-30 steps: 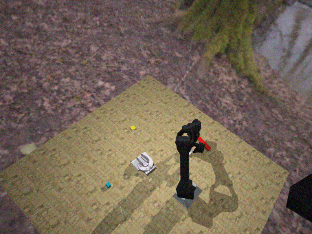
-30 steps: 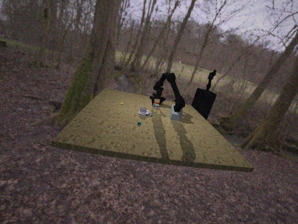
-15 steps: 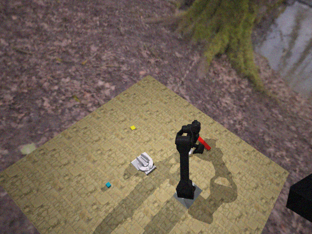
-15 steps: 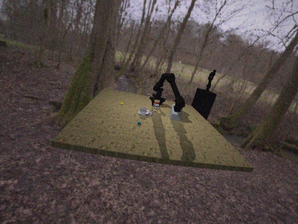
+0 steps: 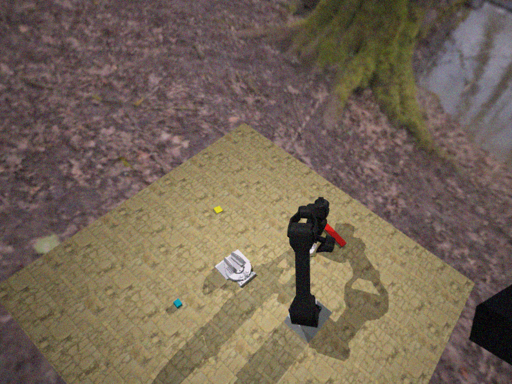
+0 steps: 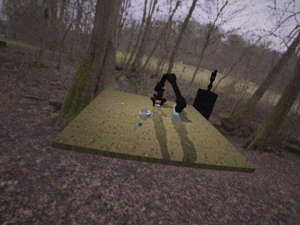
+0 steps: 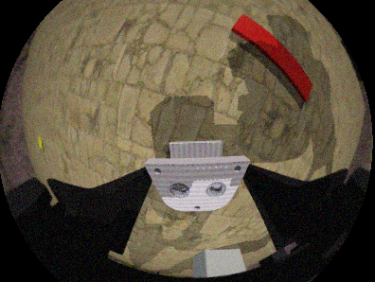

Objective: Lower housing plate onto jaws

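Note:
The white housing plate (image 7: pixel 199 176) (image 6: pixel 157 106) (image 5: pixel 313 249) is low at the table beneath my hand, with two round holes and small corner holes facing the wrist camera. A ribbed block shows at its straight edge. My gripper (image 7: pixel 197 168) (image 6: pixel 157 105) is open, its fingers on either side of the plate; whether they touch it is unclear. The white base assembly (image 5: pixel 244 274) (image 6: pixel 148 113) stands apart from my hand, left of the arm in the top view, with two upright grey jaws (image 5: pixel 234 263) on it. The jaw stubs and pins are too small to make out.
A red bar (image 5: pixel 335 235) (image 7: pixel 279 52) lies just beyond my hand. A yellow tile (image 5: pixel 217 209) (image 6: pixel 122 104) and a teal cube (image 5: pixel 177 303) (image 6: pixel 139 123) lie on the base assembly's side. The arm's grey pedestal (image 6: pixel 177 117) (image 7: pixel 224 263) is nearby. A black structure (image 5: pixel 496 322) (image 6: pixel 206 102) stands beyond the table.

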`<state>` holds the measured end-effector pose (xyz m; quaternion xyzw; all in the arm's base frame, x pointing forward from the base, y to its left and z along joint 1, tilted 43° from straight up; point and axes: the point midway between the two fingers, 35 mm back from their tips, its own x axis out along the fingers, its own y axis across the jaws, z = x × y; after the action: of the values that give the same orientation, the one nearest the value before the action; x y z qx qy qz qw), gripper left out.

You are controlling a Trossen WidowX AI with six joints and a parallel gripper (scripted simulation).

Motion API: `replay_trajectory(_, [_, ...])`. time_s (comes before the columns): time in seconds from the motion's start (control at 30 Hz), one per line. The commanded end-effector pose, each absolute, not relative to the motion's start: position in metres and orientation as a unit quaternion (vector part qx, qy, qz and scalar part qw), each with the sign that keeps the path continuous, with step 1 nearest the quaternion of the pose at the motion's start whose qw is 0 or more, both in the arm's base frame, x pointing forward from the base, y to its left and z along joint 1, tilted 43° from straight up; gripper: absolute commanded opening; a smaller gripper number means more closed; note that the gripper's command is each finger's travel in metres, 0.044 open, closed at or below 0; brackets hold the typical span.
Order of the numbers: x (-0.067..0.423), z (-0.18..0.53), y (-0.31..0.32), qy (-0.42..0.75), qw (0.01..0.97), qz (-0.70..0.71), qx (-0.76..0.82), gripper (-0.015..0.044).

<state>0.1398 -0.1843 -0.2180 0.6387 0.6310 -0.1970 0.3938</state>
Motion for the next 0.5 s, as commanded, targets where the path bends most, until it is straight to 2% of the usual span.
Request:
replay_trajectory(0.0, [0.1398, -0.2180, -0.1843, 0.631, 0.394, -0.197, 0.639, 0.0413])
replay_trajectory(0.3, [0.1398, -0.2180, -0.1843, 0.631, 0.394, -0.197, 0.639, 0.0353])
replay_trajectory(0.47, [0.1398, -0.2180, -0.1843, 0.631, 0.394, -0.197, 0.639, 0.0351])
